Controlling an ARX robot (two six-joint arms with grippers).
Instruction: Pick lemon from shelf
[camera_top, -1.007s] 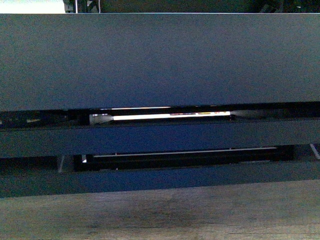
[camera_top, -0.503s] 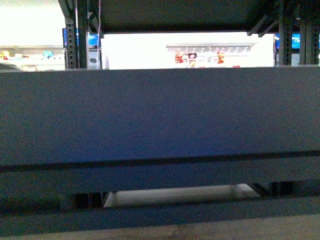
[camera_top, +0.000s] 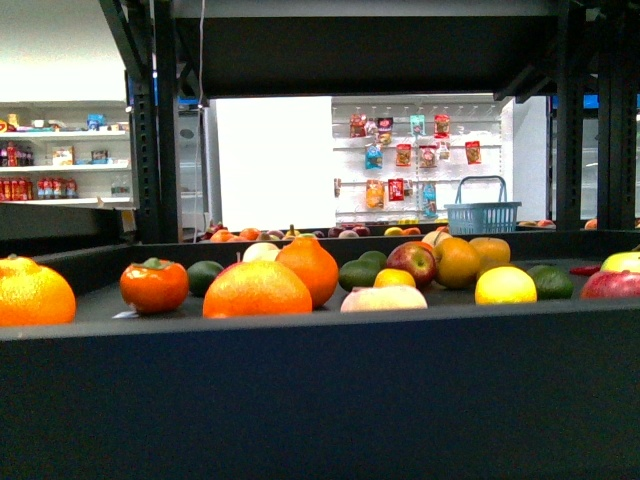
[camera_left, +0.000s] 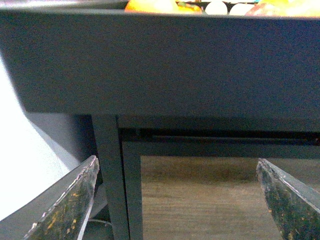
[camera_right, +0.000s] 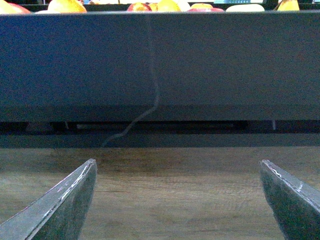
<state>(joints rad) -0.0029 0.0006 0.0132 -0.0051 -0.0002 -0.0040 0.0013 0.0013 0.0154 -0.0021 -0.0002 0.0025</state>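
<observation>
The lemon (camera_top: 505, 285), bright pale yellow and oval, lies on the right part of the shelf's black deck, just behind the raised front rim (camera_top: 320, 380). Neither arm shows in the front view. In the left wrist view my left gripper (camera_left: 177, 160) is open and empty, low in front of the shelf rim (camera_left: 165, 65), facing the wood-grain panel (camera_left: 200, 195). My right gripper (camera_right: 177, 161) is also open and empty, below the rim (camera_right: 200, 65). The lemon cannot be told apart among the fruit tops in either wrist view.
Many fruits share the deck: oranges (camera_top: 257, 290), a persimmon (camera_top: 154, 285), a red apple (camera_top: 413, 262), avocados (camera_top: 360, 273), a smaller golden fruit (camera_top: 394, 278) and a pale fruit (camera_top: 383, 299) left of the lemon. A black upright (camera_left: 111, 190) stands by the left finger.
The front view has risen from the shelf's dark front panels to above the rim, so the deck and its fruit now show.
</observation>
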